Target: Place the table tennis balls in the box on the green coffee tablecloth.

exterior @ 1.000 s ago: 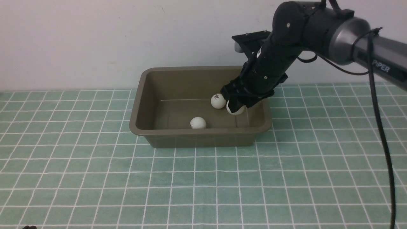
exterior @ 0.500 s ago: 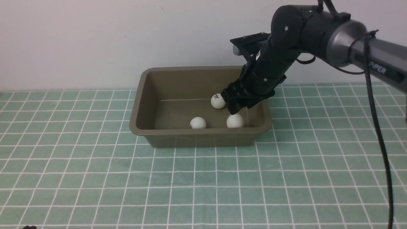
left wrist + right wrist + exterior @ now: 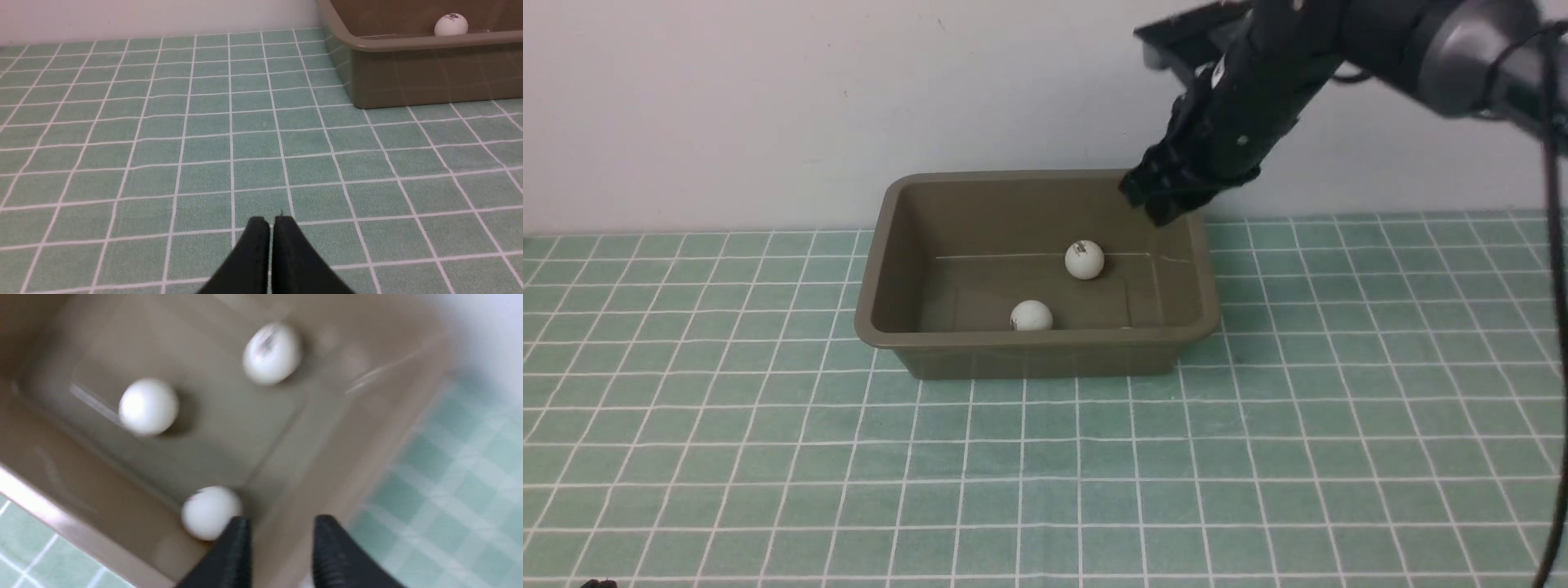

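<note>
Three table tennis balls lie inside the box (image 3: 1036, 269), which sits on the green coffee tablecloth (image 3: 1045, 465) close to the pale wall. From the front I see one ball (image 3: 1085, 259) toward the box's far side, its dark printed logo too small to read, and a second ball (image 3: 1031, 315) against the box's near wall with a dark mark low on its left. The third ball (image 3: 210, 512) shows plainly only from my right wrist, resting in the corner where the near wall meets the right-hand wall; from the front only a sliver of white peeks over the near rim there. No lettering on my arms is legible at this moment. A second ago that third ball was pinched in my right gripper (image 3: 1162, 202) low inside the box; half a second ago it had dropped to the floor beside the near wall, and it has since rolled closer under the rim. My right gripper has risen clear and now hangs above the box's far right corner, its fingers (image 3: 239, 555) parted with nothing between them. The wrist picture is blurred by motion. My left gripper (image 3: 271, 222) is low over the tablecloth, well apart from the box on its left side, fingers pressed together and empty.
</note>
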You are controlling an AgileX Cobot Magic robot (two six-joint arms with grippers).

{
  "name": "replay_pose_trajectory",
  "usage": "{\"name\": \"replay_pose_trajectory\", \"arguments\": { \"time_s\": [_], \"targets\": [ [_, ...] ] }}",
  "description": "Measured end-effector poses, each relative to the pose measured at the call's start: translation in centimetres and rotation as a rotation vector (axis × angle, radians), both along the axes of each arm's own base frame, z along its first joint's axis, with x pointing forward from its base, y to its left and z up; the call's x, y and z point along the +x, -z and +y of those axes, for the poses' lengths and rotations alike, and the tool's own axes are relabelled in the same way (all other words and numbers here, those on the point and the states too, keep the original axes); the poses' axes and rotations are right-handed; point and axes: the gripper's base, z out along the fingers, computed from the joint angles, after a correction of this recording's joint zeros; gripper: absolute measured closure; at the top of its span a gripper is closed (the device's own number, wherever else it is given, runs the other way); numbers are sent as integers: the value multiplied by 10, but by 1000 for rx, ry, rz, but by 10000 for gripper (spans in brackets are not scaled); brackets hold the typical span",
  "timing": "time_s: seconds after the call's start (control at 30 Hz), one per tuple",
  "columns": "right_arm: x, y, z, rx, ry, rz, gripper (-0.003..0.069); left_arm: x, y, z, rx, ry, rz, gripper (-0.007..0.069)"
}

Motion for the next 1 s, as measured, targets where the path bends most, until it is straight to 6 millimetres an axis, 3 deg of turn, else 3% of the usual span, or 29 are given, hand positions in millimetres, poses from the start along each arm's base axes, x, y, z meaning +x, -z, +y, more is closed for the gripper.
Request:
{"name": "replay_pose_trajectory", "arguments": {
  "time_s": [0.13,0.27,0.43,0.5,0.63,0.77,1.0],
  "targets": [
    [-23,-60,-19,-30,12,-169,545,0,0,0,0,0,0,629],
    [-67,-135,-43,15,30,-385,638,0,0,0,0,0,0,629],
    [-123,-195,-68,80,30,-557,672,0,0,0,0,0,0,629],
    [-143,-207,-78,83,25,-605,673,0,0,0,0,0,0,629],
    [-179,-209,-95,77,22,-642,673,0,0,0,0,0,0,629],
    [-206,-194,-107,72,16,-632,675,0,0,0,0,0,0,629],
    [-260,-109,-130,90,52,-529,675,0,0,0,0,0,0,629]
  ]
}}
